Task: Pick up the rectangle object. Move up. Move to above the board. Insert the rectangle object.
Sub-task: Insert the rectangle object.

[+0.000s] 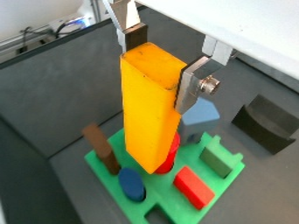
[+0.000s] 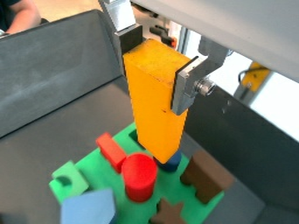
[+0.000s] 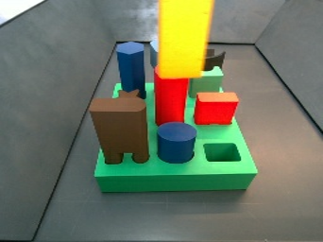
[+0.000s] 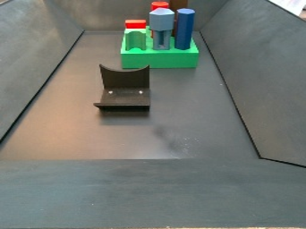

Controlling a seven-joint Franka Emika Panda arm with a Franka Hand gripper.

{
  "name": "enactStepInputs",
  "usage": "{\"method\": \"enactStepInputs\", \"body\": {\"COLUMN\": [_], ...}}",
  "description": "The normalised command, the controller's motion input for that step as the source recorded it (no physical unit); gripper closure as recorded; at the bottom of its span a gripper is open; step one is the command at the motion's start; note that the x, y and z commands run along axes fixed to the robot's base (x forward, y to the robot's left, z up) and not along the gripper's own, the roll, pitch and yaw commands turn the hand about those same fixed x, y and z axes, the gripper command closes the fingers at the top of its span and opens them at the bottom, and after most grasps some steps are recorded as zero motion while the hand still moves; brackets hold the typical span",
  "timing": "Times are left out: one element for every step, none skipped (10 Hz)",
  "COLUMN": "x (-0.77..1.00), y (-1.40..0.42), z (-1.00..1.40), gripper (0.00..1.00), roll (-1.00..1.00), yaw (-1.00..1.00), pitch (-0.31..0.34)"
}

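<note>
The rectangle object (image 1: 152,105), a tall yellow-orange block, was held upright above the board (image 1: 216,207), its lower end near the red cylinder (image 1: 172,153) in both wrist views. The hand (image 1: 162,63) was clenched on the block's upper part, one silver finger (image 1: 191,86) flat against its side and the opposite finger showing behind its top edge. In a side view the block (image 3: 186,36) hung clear above the board (image 3: 177,175), directly over the red cylinder (image 3: 172,98), with its top cut off by the frame; the hand itself was out of that view. On the board stood a brown arch-bottomed block (image 3: 120,129) at one corner, a short blue cylinder (image 3: 176,143) beside it, a red cube (image 3: 216,107), a tall blue block (image 3: 131,64) towards the back, and an open rectangular hole (image 3: 222,152) near the red cube. In a side view the board (image 4: 159,57) sat at the far end of the dark surface (image 4: 156,125), and the fixture (image 4: 122,88) stood on the floor nearer the camera, well apart from the board. Whether the block's lower end touched anything could not be told.
</note>
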Motion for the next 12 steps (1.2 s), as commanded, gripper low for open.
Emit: {"method": "enactStepInputs", "body": {"x": [0.78,0.80,0.85,0.95,0.96,0.81,0.29,0.00,0.15,0.27,0.31,0.39], "y": [-0.47,-0.41,-0.29,-0.13,-0.04,0.00,0.00,0.00,0.00,0.00,0.00,0.00], "z": [-0.19,-0.28,-0.27,-0.33,-0.43,-0.36,-0.02,-0.04,-0.27,-0.46,-0.52,-0.55], "gripper": [1.00,1.00,1.00,1.00,1.00,1.00,1.00,1.00,1.00,1.00,1.00,1.00], "roll": [0.00,0.00,0.00,0.08,0.16,0.20,0.01,0.00,0.00,0.01,0.03,0.04], "yaw": [0.23,0.21,0.16,0.00,0.00,-0.01,-0.06,0.00,0.00,0.00,0.01,0.05], "pitch": [-0.071,-0.107,-0.121,-0.096,-0.099,-0.070,0.064,-0.021,-0.071,-0.154,-0.193,-0.174]}}
